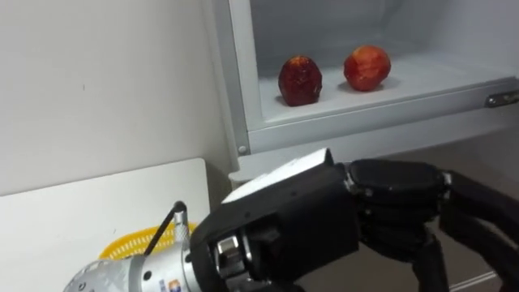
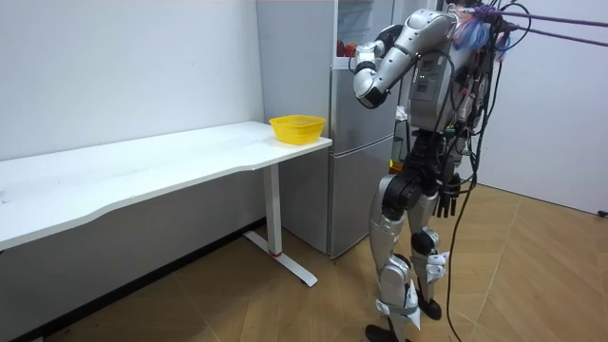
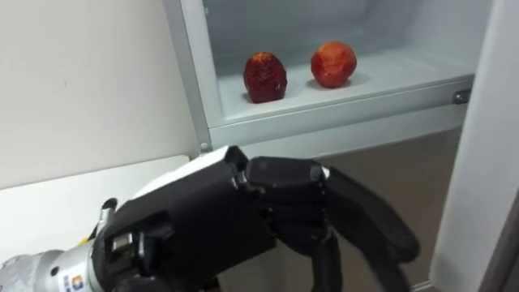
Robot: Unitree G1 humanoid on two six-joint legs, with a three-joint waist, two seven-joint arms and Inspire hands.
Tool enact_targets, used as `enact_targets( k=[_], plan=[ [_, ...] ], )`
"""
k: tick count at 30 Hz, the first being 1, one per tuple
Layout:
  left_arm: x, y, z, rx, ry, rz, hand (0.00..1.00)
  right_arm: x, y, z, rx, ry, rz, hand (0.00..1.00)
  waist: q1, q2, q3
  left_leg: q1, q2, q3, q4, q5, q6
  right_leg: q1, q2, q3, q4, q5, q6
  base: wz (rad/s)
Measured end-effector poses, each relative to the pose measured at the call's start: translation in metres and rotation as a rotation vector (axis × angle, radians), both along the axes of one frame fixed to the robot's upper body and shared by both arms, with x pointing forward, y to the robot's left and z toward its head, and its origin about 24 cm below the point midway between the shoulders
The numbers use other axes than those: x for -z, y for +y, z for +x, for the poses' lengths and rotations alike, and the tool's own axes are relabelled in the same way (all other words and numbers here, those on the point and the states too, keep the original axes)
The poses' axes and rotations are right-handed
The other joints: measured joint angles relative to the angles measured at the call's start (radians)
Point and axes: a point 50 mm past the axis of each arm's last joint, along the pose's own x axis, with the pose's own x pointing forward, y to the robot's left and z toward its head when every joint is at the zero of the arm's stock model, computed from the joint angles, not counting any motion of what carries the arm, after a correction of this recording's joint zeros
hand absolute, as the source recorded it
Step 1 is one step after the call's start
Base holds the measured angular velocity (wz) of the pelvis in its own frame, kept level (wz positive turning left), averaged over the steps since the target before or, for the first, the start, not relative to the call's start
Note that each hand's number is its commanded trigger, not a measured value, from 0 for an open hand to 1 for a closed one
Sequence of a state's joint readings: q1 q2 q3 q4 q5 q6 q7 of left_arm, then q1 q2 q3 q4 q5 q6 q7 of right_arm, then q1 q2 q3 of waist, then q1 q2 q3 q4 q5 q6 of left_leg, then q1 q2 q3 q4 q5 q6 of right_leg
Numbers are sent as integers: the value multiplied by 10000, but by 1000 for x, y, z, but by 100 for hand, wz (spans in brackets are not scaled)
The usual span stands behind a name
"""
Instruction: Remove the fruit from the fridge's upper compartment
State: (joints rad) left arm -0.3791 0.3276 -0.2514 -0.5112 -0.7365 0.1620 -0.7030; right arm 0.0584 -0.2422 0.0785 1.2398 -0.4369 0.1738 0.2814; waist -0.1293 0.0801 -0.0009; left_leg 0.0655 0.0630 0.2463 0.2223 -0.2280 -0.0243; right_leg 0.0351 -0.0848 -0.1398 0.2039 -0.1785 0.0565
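Currently, you see the left hand [image 1: 340, 215] raised just below the open upper fridge compartment [image 1: 422, 97], fingers closed, holding nothing. On its shelf, the dark red fruit [image 1: 300, 79] and the lighter red fruit [image 1: 367, 67] stand near each other, not touching. The right hand [image 2: 446, 201] hangs at the robot's side.
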Motion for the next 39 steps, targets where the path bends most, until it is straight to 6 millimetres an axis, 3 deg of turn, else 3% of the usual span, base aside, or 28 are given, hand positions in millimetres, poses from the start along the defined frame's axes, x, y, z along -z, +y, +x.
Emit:
enact_targets(
  k=[9,19,27,39],
  plan=[
    [0,-3,1,-493,-103,-86,0,1,0,-8,166,-178,-160,0,-72,-21,13,-13,-1,21,-16,0,0,-48,-2,19,-7,0,0,0],
    [-6,-18,-3,-586,-540,-257,0,1,0,-2,231,-643,-244,0,-113,-67,-18,-19,-3,39,-12,0,0,-141,-5,74,2,6,-3,-2],
    [-11,-47,-13,628,-782,-275,0,1,0,3,120,-737,-431,0,-871,-73,-13,-7,-8,45,-30,0,0,-154,4,135,5,9,0,-2],
    [-24,-75,-31,2126,-1227,-555,0,1,2,6,-47,-748,-397,0,-1265,-36,0,-21,-3,122,-8,-2,0,-162,45,326,-178,86,14,-5]
  ],
)
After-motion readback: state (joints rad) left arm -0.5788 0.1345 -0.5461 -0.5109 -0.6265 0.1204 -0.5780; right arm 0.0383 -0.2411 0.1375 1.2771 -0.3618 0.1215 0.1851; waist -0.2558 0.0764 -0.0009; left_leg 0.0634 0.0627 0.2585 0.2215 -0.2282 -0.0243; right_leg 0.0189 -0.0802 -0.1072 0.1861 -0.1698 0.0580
